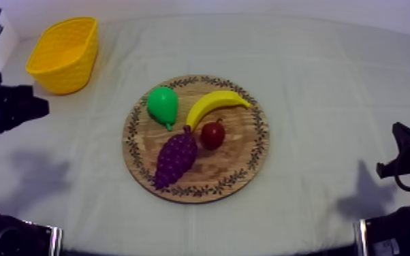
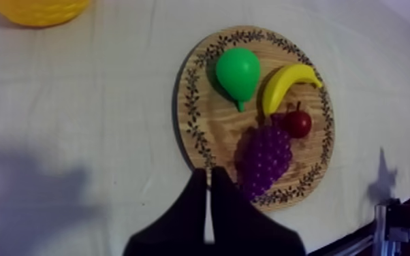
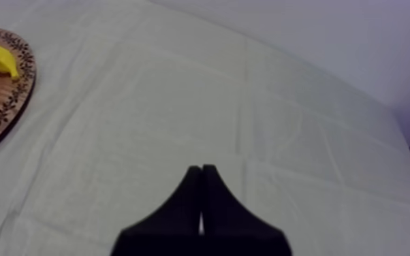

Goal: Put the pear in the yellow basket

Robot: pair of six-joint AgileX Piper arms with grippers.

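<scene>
On the left side of the wooden board (image 1: 237,151) lies the pear (image 1: 162,104), stem toward the grapes (image 1: 176,158), nearer the left gripper (image 2: 209,197) than the right gripper (image 3: 201,180), both with fingers pressed together.

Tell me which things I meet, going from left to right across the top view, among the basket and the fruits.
yellow basket → pear → banana. The grapes and the small red fruit overlap these sideways, so I leave them out.
</scene>
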